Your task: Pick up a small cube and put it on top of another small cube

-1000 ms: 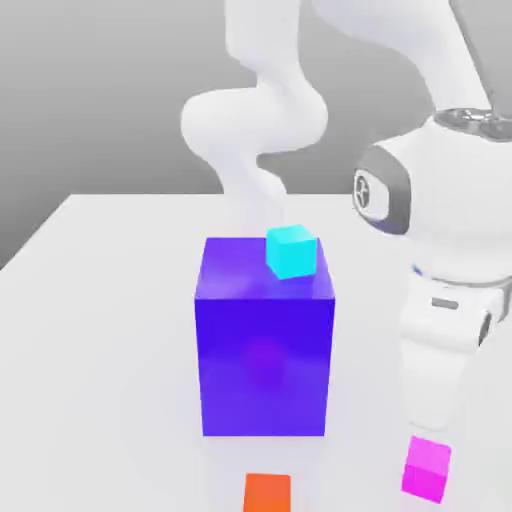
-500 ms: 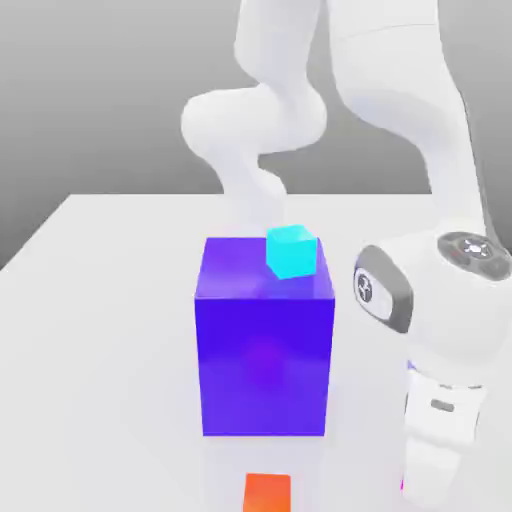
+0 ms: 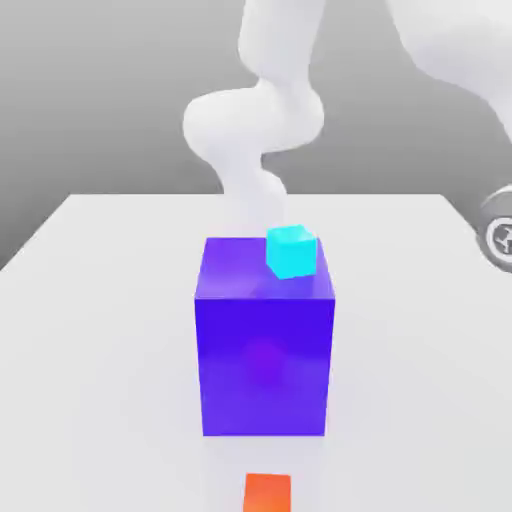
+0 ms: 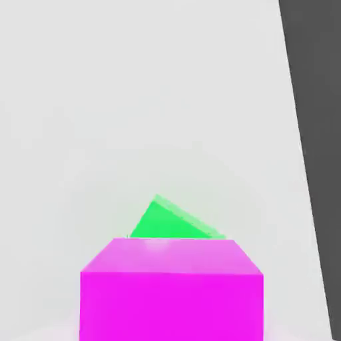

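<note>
In the exterior view, my arm (image 3: 262,120) is a smooth, glossy white tube that snakes up from behind the block in rounded bends. A grey-ringed joint (image 3: 499,235) of mine juts in at the exterior view's right edge. The table (image 3: 100,300) is a flat, matte, pale grey slab with a straight far edge against a plain grey backdrop. In its middle stands the block (image 3: 265,350), a tall, sharp-edged box of saturated blue-purple, its front face faintly translucent with a dim violet glow inside. A cyan cube (image 3: 292,252) with plain, flat faces sits on the block's top, toward the far corner on the exterior view's right, turned slightly off the block's edges. At the near edge of the table, in front of the block and apart from it, lies an orange cube (image 3: 267,493), matte and cut off by the frame.

In the hand view, the pink cube (image 4: 172,290) is held up in my gripper, bright magenta, plain-faced and crisp-edged, its top a shade lighter than its front. Just behind it a green cube (image 4: 172,222) pokes out, one corner showing, turned at an angle. Only the green cube rests on the pale table, whose edge meets dark grey at one side. My jaws are closed on the pink cube.
</note>
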Available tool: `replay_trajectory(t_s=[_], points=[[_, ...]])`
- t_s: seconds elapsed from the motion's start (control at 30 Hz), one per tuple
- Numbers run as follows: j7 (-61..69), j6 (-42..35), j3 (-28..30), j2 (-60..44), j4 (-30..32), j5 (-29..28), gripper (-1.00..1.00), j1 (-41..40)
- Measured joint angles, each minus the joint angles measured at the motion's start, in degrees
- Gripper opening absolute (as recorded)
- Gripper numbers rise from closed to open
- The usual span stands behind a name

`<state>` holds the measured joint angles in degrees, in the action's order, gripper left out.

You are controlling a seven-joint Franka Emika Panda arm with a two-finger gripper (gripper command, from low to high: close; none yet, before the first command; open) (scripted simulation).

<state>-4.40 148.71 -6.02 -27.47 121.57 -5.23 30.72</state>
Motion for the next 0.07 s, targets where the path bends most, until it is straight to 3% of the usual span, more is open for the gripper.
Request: replay_trajectory(t_s=[0.07], points=[[0.0, 0.0, 0.0, 0.0, 0.0, 0.0, 1.00, 0.0]])
